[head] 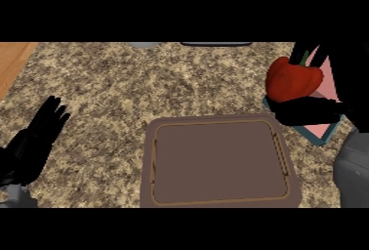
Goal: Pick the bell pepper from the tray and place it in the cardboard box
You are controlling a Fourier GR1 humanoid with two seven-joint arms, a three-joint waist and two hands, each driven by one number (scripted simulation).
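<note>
Head view: right hand is curled round the red bell pepper, holding it up at the right edge over the pink cardboard box with the teal rim, just beside the brown tray. Tray sits at centre of the speckled surface, nothing inside it. Left hand rests at the left edge, fingers straight and spread, touching nothing.

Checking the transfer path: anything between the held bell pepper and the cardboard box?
Nothing visible. The right hand holds the bell pepper above the cardboard box; the brown tray lies directly beside it.
</note>
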